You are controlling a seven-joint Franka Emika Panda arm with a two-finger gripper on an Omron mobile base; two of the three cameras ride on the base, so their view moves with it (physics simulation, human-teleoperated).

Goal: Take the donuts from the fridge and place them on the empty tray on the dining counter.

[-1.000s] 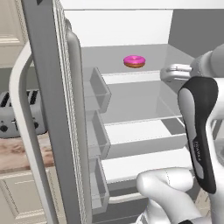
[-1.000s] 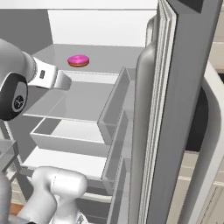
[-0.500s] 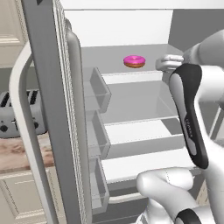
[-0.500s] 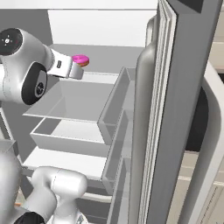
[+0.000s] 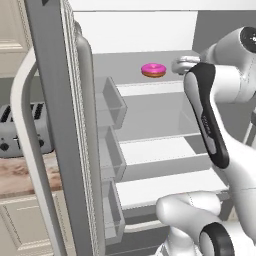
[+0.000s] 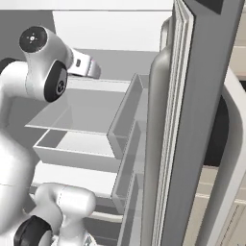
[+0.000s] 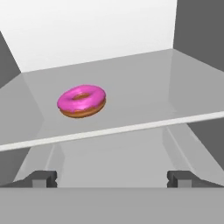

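Hand view: the pink donut (image 7: 82,101) is seen lying flat on a grey shelf (image 7: 144,94) of the open fridge (image 7: 87,35), toward the left of that shelf and set back a little from its pale front edge. The gripper (image 7: 112,179) is held wide open, its two dark fingertips (image 7: 40,178) standing well apart just in front of the shelf edge, and nothing is gripped between them. From the left base view, the same donut (image 5: 153,70) is shown on the upper shelf, with the white arm (image 5: 215,100) reaching in from the right (the hand lies just beside the donut, not touching it). Grey door bins (image 5: 111,100) are fixed along the open door.
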